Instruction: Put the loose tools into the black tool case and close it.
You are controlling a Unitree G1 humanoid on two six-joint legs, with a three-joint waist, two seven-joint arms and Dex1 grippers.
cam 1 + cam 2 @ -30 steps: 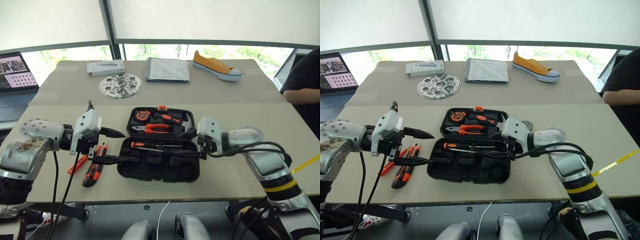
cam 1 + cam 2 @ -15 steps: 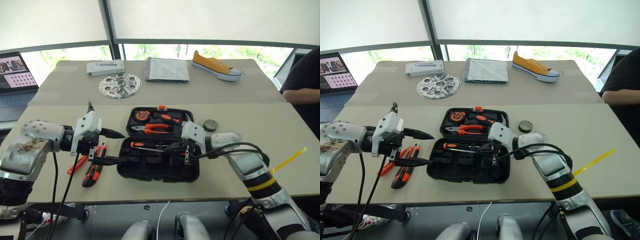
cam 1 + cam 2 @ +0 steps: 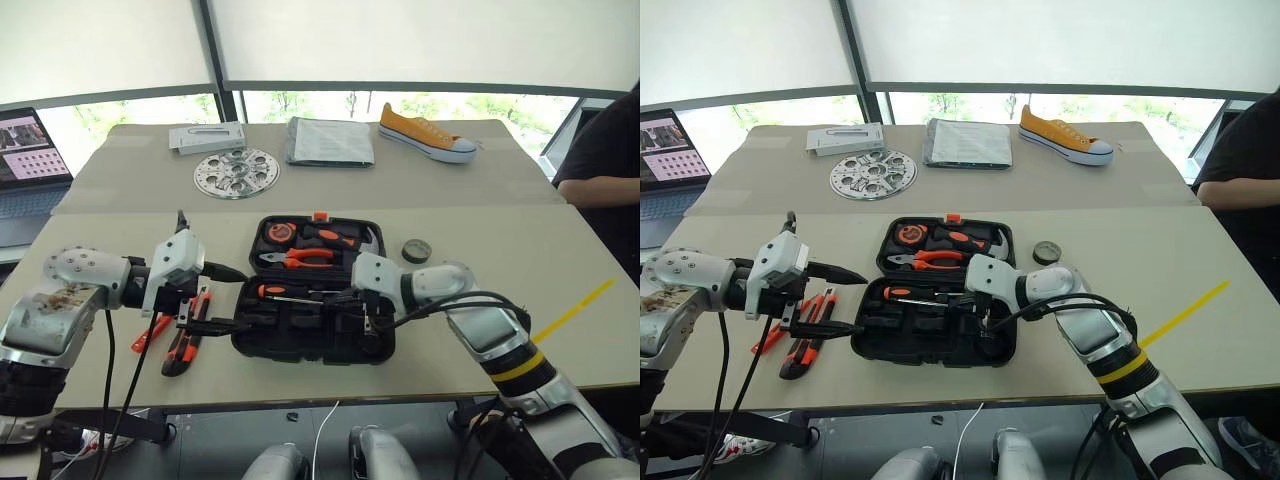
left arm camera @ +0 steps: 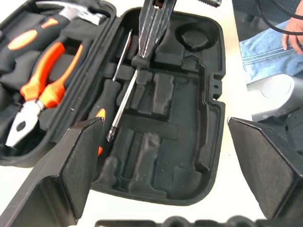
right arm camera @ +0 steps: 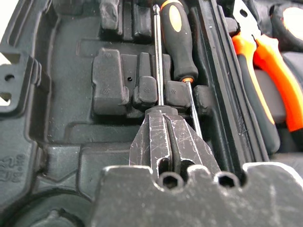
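The black tool case [image 3: 300, 352] lies open at mid-table. One orange-and-black screwdriver [image 5: 177, 42] rests in the near half. A second screwdriver's shaft [image 5: 156, 56] lies beside it, its handle hidden under my right gripper [image 5: 161, 113]. That gripper is shut, with its tips at the handle end of that shaft. My left gripper [image 3: 247, 300] is open at the case's left edge with nothing between its fingers. Left of the case, the utility knife [image 3: 185, 340] and the slim orange tool [image 3: 150, 330] lie on the table. The tape roll [image 3: 417, 250] sits to the case's right.
Pliers [image 3: 300, 258], a hammer and a tape measure fill the case's far half. Further back are a silver disc [image 3: 233, 172], a flat grey box [image 3: 208, 137], papers [image 3: 330, 140] and an orange shoe [image 3: 425, 133]. A laptop [image 3: 25, 160] is far left and a person [image 3: 600, 160] far right.
My right gripper has moved left and down into the case's near half and gone from open to shut. The tape roll behind its arm is now uncovered. The left arm stayed put.
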